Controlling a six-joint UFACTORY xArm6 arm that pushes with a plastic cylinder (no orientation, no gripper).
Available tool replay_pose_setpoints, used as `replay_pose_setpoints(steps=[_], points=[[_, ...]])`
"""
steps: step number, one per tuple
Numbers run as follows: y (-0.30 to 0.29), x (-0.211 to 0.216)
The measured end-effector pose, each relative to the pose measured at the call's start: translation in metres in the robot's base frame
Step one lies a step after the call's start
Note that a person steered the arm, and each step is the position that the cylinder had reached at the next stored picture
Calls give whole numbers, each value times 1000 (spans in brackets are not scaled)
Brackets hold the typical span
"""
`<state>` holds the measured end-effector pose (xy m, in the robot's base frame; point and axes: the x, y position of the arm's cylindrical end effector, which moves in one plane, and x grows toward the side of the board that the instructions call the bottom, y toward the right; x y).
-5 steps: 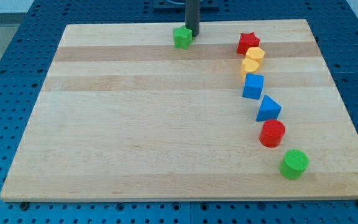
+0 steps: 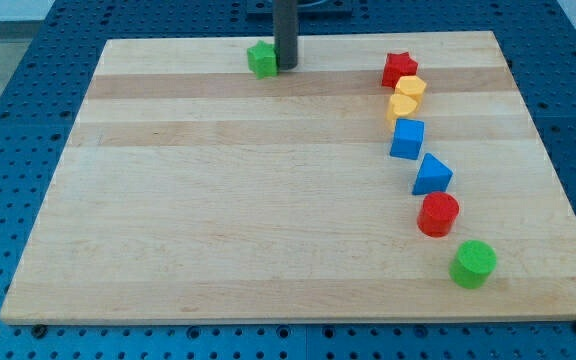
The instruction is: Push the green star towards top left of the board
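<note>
Near top edge, green star [image 2: 262,59]

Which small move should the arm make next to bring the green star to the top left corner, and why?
Probably keep sliding my tip toward the view's left. It sits against the green star on its right side, and the star is already near the top edge of the board, but still far from the left corner.

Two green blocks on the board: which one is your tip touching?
The green star at the view's top; my tip sits against its right side. The green cylinder lies far off, bottom right.
</note>
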<state>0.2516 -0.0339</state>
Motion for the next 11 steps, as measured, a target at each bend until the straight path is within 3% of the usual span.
replay_pose_setpoints(steps=[2, 4, 5, 6, 7, 9, 10, 11], points=[[-53, 0], [-151, 0], [-154, 0], [-81, 6], [29, 6], [191, -29], [281, -27], [292, 19]])
